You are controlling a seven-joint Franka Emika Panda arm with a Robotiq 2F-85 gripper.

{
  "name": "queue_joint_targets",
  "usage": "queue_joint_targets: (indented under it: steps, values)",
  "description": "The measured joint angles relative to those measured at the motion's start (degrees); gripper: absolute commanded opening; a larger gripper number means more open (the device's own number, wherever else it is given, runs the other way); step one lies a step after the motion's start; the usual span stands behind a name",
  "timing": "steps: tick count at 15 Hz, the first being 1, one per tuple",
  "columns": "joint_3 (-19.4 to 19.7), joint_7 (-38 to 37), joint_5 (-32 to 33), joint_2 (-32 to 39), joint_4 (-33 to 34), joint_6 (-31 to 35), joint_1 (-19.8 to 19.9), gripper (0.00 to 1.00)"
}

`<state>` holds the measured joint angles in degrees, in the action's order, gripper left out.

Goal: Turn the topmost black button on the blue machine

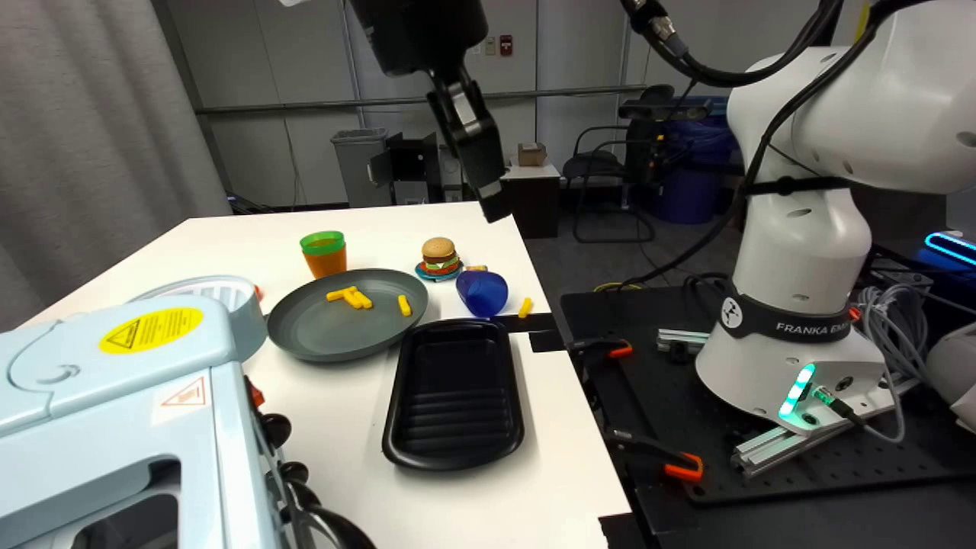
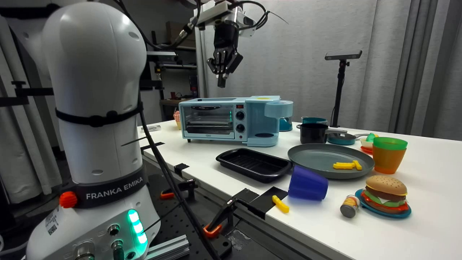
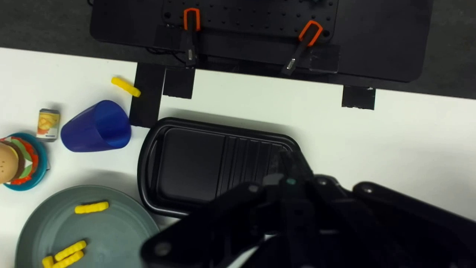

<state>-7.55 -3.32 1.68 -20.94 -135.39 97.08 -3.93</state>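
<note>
The blue machine (image 2: pixel 260 119) is a toaster oven with a coffee maker, standing on the table. In an exterior view its front shows a topmost black knob (image 2: pixel 240 115) above a second black knob (image 2: pixel 240 128). The machine also shows from its side (image 1: pixel 191 412), with dark knobs (image 1: pixel 276 429) jutting from its front. My gripper (image 2: pixel 221 82) hangs high above the table, well apart from the machine; it shows also in an exterior view (image 1: pixel 494 204). In the wrist view its fingers (image 3: pixel 293 160) are together, holding nothing I can see. The machine does not show in the wrist view.
A black baking pan (image 3: pixel 191 163) lies near the table's robot-side edge. Beside it are a grey plate (image 3: pixel 115 230) with yellow fries, a blue cup (image 3: pixel 83 130) on its side and a toy burger (image 2: pixel 386 187). Orange-tipped clamps (image 1: pixel 681 467) grip the edge.
</note>
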Motion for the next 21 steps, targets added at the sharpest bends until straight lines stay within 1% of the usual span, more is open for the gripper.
queue_joint_targets:
  steps: [6,9,14,21]
  values:
    - [-0.2,0.5,0.0,2.9,0.0,7.4,-1.0,0.00]
    - [-0.1,2.1,0.0,3.7,0.0,11.1,-1.0,0.00]
    - [0.3,7.7,0.0,4.6,-0.1,14.9,-1.0,0.00]
    - [1.5,19.1,0.6,6.6,-0.2,17.2,-1.0,0.00]
